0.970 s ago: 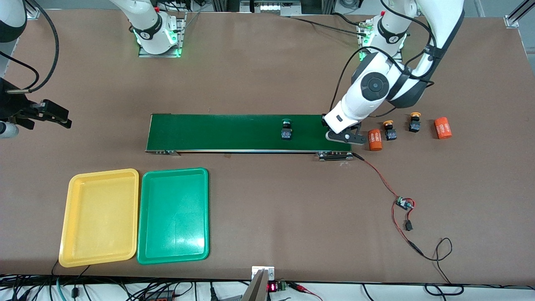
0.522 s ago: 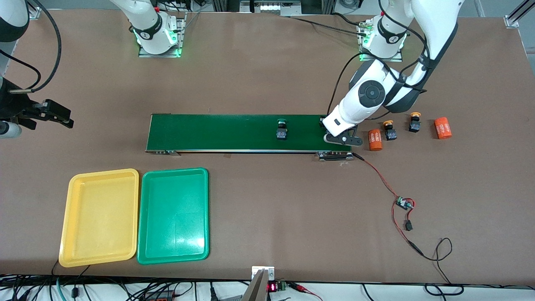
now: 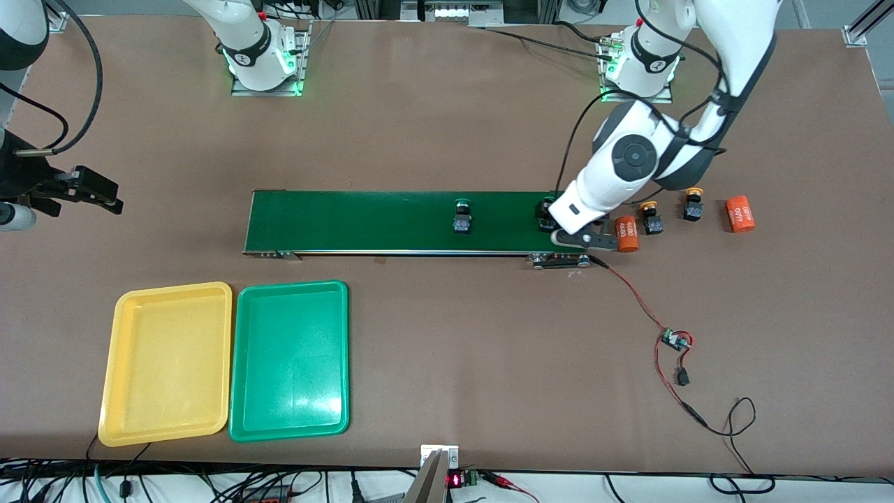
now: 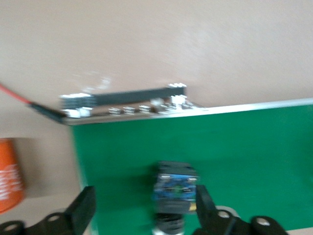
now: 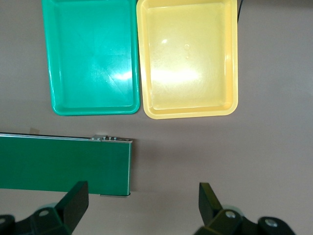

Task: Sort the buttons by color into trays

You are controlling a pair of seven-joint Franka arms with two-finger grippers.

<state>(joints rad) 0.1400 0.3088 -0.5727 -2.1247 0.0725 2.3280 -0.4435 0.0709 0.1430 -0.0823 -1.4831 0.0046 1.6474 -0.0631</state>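
Your left gripper (image 4: 142,210) stands with fingers apart around a green-capped button (image 4: 175,188) resting on the conveyor belt (image 3: 349,220), likely so the belt feeds it toward the trays (image 3: 290,360), while your right gripper (image 5: 142,205) waits open beside the belt's end.

Left arm (image 3: 632,157): glossy white shell segments, dark grey joint bands, one round grey joint cap with a black centre. Black cables run along the links. Square base plate lit green at its edge, black ring with a white mark above it.

Left gripper (image 4: 142,215): two matte black fingers (image 4: 83,208), silver screws at their roots.

Right arm (image 3: 248,35): the same white shell, black marked ring, green-lit base, looping black cable.

Right gripper (image 5: 142,205): black fingers (image 5: 76,200), silver screws.
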